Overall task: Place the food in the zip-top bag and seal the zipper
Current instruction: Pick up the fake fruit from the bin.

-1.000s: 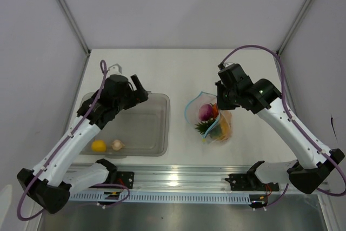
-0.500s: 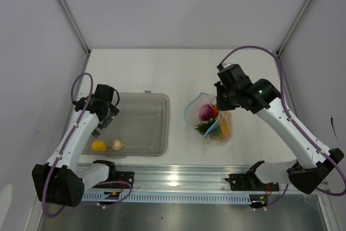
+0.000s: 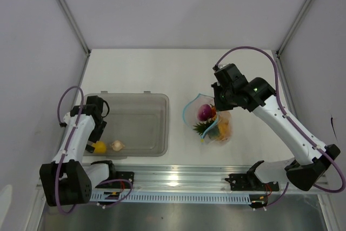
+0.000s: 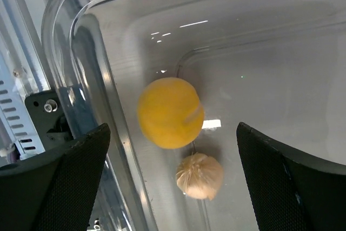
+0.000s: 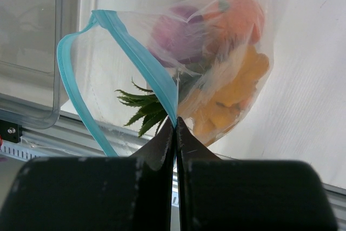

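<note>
Your left hand (image 4: pixel 173 144): fully spread, empty, lemon (image 4: pixel 170 113) and garlic bulb (image 4: pixel 200 176) straight ahead | your right hand (image 5: pixel 175 125): pinched tight on the zipper (image 5: pixel 141 59) of the zip-top bag (image 5: pixel 227 85).

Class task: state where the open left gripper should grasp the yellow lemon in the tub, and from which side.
Grip the lemon across its round middle, probably from straight above: the tub walls block a side approach. Set the left gripper so it clears the garlic bulb lying close beside the lemon.

the left gripper (image 4: pixel 173 133) has swung from the tub's (image 3: pixel 141 127) far edge to its near-left corner, now hanging over the lemon (image 4: pixel 170 113).
</note>
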Controlling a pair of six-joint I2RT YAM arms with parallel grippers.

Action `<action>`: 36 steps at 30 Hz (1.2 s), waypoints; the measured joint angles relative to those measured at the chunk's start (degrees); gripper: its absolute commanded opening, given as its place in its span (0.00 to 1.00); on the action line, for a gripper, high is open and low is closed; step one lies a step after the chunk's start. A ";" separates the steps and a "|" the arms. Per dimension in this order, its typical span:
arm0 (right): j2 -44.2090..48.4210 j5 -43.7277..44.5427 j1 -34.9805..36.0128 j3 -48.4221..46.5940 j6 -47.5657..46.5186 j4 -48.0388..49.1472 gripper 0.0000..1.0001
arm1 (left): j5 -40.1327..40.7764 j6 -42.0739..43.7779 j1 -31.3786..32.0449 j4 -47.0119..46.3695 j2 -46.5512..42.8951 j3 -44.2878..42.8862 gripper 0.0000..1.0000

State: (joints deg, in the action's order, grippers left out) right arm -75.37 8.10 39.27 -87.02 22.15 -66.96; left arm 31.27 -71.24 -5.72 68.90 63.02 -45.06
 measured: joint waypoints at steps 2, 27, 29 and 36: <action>0.00 0.00 0.00 0.00 0.00 0.00 0.00 | -0.28 -0.90 -0.90 -0.13 0.35 0.55 1.00; 0.00 -0.02 -0.39 0.00 -1.22 -0.02 0.00 | -6.12 -2.45 -3.67 -13.84 9.60 7.48 0.68; 0.00 -0.02 -0.39 0.00 -1.25 -0.02 0.00 | -6.14 -2.54 -3.72 -14.25 9.57 7.50 0.55; -0.07 -0.04 -0.39 0.00 -1.25 0.00 0.00 | -6.23 -2.14 -3.89 -14.58 7.54 7.45 0.23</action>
State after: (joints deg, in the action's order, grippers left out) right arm -75.44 8.05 38.87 -87.02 20.91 -66.96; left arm 25.04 -73.38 -9.61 54.33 70.57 -37.60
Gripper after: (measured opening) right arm 0.006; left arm 0.620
